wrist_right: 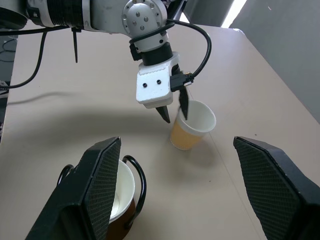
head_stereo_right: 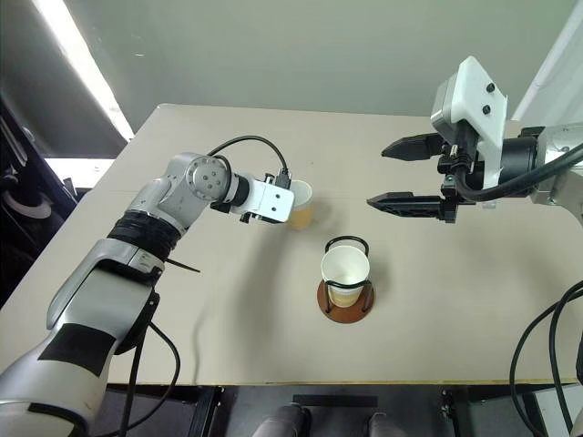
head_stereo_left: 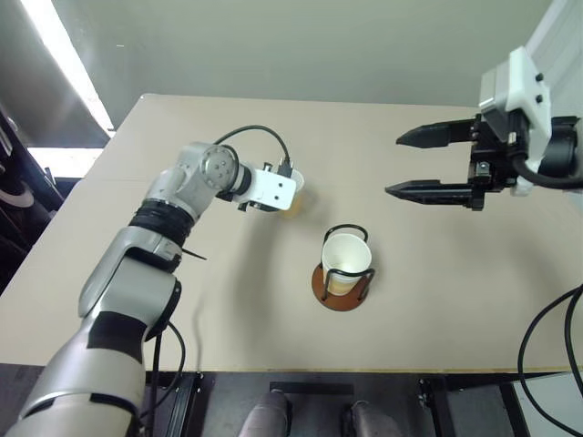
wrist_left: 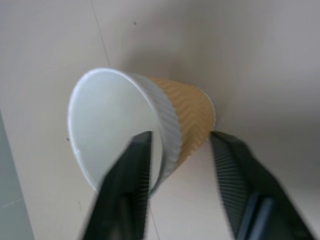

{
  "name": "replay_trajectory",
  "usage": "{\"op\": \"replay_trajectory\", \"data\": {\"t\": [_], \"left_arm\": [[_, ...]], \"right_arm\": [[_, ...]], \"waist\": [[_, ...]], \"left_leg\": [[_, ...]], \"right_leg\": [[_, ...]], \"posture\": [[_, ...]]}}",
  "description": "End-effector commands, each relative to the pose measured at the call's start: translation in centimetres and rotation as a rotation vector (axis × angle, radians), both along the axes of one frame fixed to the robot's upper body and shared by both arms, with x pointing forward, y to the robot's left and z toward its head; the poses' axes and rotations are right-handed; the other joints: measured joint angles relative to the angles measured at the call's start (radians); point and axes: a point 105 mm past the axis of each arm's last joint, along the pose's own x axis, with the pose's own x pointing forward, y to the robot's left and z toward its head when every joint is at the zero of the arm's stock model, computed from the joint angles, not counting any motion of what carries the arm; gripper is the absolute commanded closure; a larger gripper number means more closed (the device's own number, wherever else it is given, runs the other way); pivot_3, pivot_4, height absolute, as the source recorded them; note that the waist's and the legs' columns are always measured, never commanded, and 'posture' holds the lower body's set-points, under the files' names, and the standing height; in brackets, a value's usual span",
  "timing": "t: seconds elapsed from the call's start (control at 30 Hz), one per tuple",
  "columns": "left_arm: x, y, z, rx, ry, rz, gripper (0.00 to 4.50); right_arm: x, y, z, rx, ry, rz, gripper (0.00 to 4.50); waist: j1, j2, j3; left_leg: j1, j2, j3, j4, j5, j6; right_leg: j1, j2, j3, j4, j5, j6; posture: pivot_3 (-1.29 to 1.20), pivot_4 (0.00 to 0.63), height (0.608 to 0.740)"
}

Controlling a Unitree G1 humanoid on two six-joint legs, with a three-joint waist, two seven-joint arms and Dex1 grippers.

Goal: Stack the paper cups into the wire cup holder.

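One paper cup (wrist_right: 192, 125) stands on the table left of and beyond the wire cup holder (head_stereo_left: 344, 293). My left gripper (wrist_right: 173, 111) reaches down onto the cup's rim. One finger (wrist_left: 132, 165) sits inside the cup's white mouth. The other finger (wrist_left: 230, 165) lies against its tan outer wall, and the jaws are closing on the wall. The holder's black wire loops rise around another paper cup (head_stereo_left: 346, 255) nested upright on the reddish-brown base. My right gripper (head_stereo_left: 393, 166) hangs open above the table to the right of the holder, holding nothing.
The beige table (head_stereo_left: 455, 319) spreads wide around the holder, with its front edge close below it. A black cable (head_stereo_left: 260, 132) loops over the left wrist. Dark cables (head_stereo_left: 547, 337) hang off the table's right side.
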Motion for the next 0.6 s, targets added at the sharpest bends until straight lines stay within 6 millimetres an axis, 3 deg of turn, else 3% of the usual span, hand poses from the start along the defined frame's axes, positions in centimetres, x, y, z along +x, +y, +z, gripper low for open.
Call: {"op": "replay_trajectory", "data": {"t": [0.03,0.07,0.23,0.47,0.6], "left_arm": [[-0.1,-0.5,2.4,-0.028,-0.036,-0.026,4.26],[-0.2,-0.6,2.7,-0.05,-0.024,-0.028,4.46],[-1.3,-0.8,3.9,-0.115,0.037,-0.055,4.46],[-4.3,-0.9,5.8,-0.165,0.123,-0.131,4.46],[-6.9,-1.9,8.2,-0.223,0.177,-0.216,4.46]], "right_arm": [[-0.4,-0.6,1.7,0.045,-0.05,-0.011,0.83],[-0.4,-0.8,1.9,0.07,-0.039,-0.009,0.83],[-0.2,-2.2,1.7,0.102,-0.011,-0.041,0.83],[-0.8,-4.1,-0.4,0.003,0.055,-0.064,0.83],[-1.5,-5.4,-2.3,-0.07,0.12,-0.08,0.83]], "waist": [[0.001,0.0,0.0],[0.001,0.0,0.0],[0.004,0.0,0.0],[0.004,0.0,0.0],[0.006,0.0,0.0]], "left_leg": [[0.0,0.0,0.0,0.0,0.0,0.0],[0.0,0.0,0.0,0.0,0.0,0.0],[-0.001,0.0,0.0,0.001,0.0,0.0],[-0.002,0.0,0.0,0.001,0.0,0.0],[-0.003,0.0,0.0,0.003,0.0,0.0]], "right_leg": [[0.0,0.0,0.0,0.0,0.0,0.0],[0.0,0.0,0.0,0.0,0.0,0.0],[0.0,0.0,0.0,0.0,0.0,0.0],[-0.001,0.0,0.0,0.002,0.0,0.0],[-0.001,0.0,-0.001,0.002,0.0,0.0]], "posture": [[0.0,0.15,0.74],[0.0,0.15,0.74],[0.0,0.15,0.74],[0.0,0.15,0.74],[0.0,0.15,0.74]]}}
